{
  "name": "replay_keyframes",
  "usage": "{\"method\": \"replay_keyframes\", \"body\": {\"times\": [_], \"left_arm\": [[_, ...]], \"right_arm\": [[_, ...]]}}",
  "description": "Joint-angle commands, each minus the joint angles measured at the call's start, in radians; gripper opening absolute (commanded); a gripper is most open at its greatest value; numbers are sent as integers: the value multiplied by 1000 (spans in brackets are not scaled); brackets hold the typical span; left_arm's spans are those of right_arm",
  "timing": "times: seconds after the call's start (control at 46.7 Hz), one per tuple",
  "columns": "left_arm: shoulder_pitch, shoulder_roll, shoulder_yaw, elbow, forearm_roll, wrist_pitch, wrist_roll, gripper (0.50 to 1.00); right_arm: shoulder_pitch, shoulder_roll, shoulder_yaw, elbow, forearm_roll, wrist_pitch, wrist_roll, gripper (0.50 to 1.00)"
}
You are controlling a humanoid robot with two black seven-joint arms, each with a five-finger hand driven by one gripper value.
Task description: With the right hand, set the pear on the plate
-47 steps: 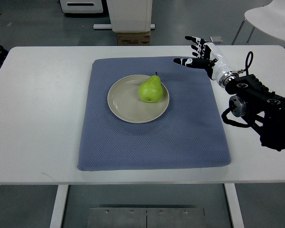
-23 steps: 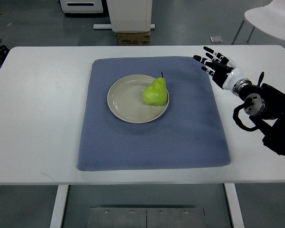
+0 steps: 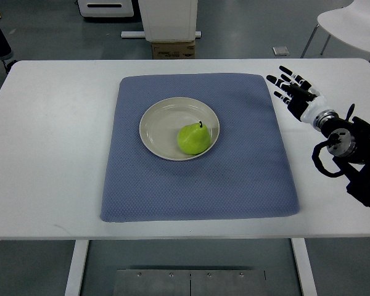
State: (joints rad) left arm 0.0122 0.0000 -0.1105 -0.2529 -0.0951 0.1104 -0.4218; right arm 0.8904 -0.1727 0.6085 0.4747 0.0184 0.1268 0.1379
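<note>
Pear's on the plate, so this is basically wrap-up.

The right hand [image 3: 294,92] hangs empty with fingers spread, well off to the side of the pear [image 3: 193,138] sitting in the plate [image 3: 157,123]; best to pull away smoothly without bumping the counter [image 3: 55,129].

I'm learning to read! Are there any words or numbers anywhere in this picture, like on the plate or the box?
No readable text anywhere.
Cardboard box behind the table: any print is too blurred to read.
Plate, pear, blue mat, white table: plain, no words.
Right hand: black and white markings only, no letters.
</note>
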Motion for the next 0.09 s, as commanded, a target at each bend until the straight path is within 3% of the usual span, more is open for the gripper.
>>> {"method": "replay_keyframes", "body": {"times": [0.0, 0.064], "left_arm": [[0, 0, 0, 0, 0, 0, 0, 1000], [0, 0, 0, 0, 0, 0, 0, 1000]], "right_arm": [[4, -2, -1, -15, 0, 0, 0, 1000], [5, -10, -1, -15, 0, 2, 0, 1000]]}}
